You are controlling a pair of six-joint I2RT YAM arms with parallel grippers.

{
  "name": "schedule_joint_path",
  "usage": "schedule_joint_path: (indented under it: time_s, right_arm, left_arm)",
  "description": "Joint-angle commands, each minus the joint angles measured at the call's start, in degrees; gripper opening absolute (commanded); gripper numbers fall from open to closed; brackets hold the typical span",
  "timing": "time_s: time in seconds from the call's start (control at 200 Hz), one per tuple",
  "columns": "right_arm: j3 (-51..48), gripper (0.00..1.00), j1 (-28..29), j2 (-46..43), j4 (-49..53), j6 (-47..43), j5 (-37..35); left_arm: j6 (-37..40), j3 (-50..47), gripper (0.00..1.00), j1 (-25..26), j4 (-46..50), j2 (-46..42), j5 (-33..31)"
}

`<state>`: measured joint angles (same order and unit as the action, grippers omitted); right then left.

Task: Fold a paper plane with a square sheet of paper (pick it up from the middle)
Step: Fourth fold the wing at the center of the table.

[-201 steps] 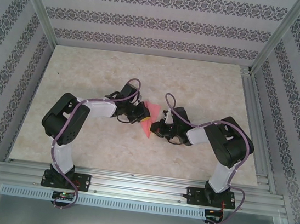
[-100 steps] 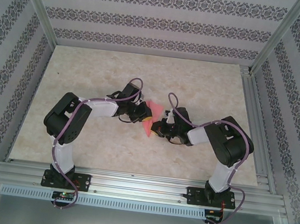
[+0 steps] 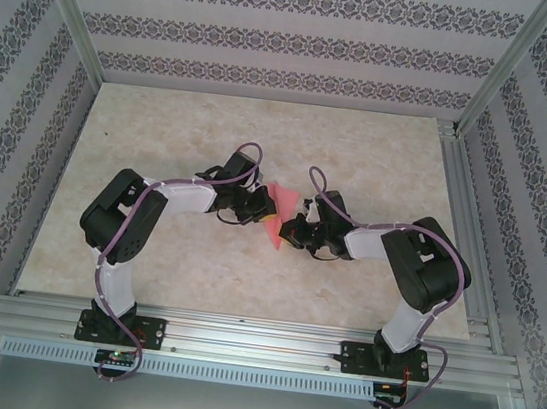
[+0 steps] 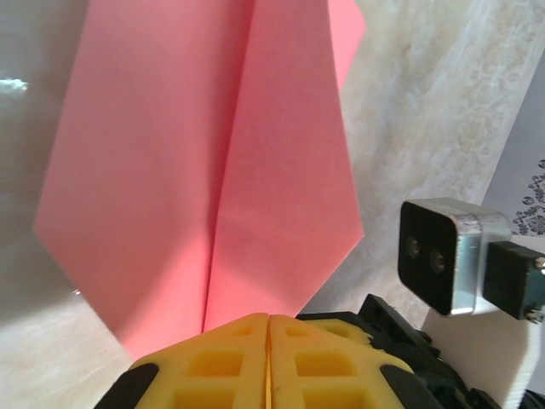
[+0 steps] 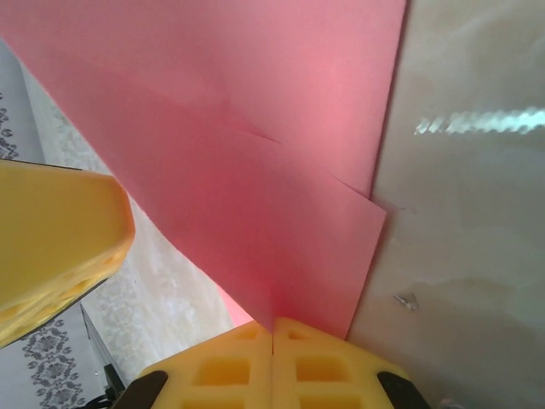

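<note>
The pink-red sheet of paper, folded into a pointed paper plane [image 3: 278,207] with a centre crease, hangs between my two grippers over the middle of the table. My left gripper [image 3: 258,208] is shut on it from the left. In the left wrist view the crease of the plane [image 4: 213,170] runs down into the closed yellow jaws of the left gripper [image 4: 268,317]. My right gripper [image 3: 289,232] is shut on it from the right. In the right wrist view, layered folds of the plane [image 5: 255,128] run into the seam of the right gripper [image 5: 272,322].
The marbled beige table [image 3: 263,133] is ringed by patterned walls and an aluminium frame rail [image 3: 473,221] on the right. The right arm's wrist camera [image 4: 447,256] sits close beside the paper. A yellow finger [image 5: 51,239] of the left gripper shows at the right wrist view's left edge.
Both grippers have shifted a little to the right. The paper's lower tip has risen a bit and its wide end turned.
</note>
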<state>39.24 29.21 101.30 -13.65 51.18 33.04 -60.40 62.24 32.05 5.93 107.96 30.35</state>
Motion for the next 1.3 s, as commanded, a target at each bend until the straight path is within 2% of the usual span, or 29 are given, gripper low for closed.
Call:
schedule_joint_path:
  time_s: [0.0, 0.455, 0.669, 0.929, 1.294]
  right_arm:
    - [1.8, 0.00, 0.1, 0.1, 4.1, -2.8, -2.2]
    - [1.9, 0.01, 0.1, 1.7, 2.9, 0.5, -2.5]
    - [2.1, 0.13, 0.1, -0.7, 2.1, 0.4, -2.4]
    - [5.1, 0.20, 0.4, -4.6, 11.7, -5.2, -5.6]
    - [10.3, 0.18, 1.2, -3.5, 21.5, -10.7, -10.8]
  left_arm:
    - [1.2, 0.5, 0.11, 0.6, 0.8, -0.8, -1.1]
    - [0.9, 3.5, 0.11, 0.6, -4.5, 3.7, 3.5]
    - [1.1, 4.9, 0.12, 0.6, -3.3, 5.2, 3.4]
    - [0.6, 5.1, 0.12, 0.6, -3.8, 5.8, 3.4]
    - [1.2, 5.8, 0.12, 0.6, -2.9, 5.9, 3.5]
